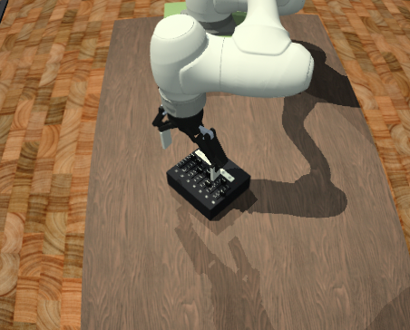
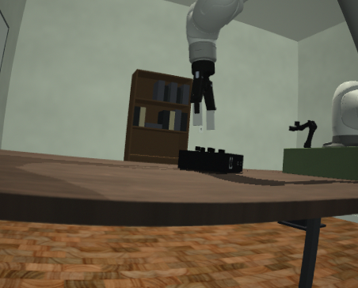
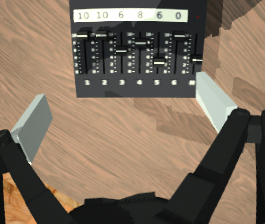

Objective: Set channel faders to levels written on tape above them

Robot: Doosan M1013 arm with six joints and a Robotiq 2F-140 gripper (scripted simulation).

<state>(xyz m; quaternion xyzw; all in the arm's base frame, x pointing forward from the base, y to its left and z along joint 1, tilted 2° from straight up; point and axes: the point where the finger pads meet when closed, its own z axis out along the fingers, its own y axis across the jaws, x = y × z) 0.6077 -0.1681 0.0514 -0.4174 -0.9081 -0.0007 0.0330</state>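
Observation:
The black lighting desk [image 3: 137,37] stands flat on the wooden table; it also shows in the top view [image 1: 208,186] and the exterior view [image 2: 211,161]. A pale tape strip [image 3: 130,15] along its top reads roughly 10, 10, 6, 8, 6, 0. Several fader caps [image 3: 136,50] sit at differing heights; the two left caps stand near the top, the right ones at mixed heights. My gripper [image 3: 121,95] [image 2: 203,119] is open and empty. It hangs above the desk, with its fingers apart from the desk on either side.
A green base block [image 2: 326,162] holds the arm's foot at the table's far end. A bookshelf [image 2: 158,115] stands behind the table. The table edge runs about a desk's width from the desk's left in the top view.

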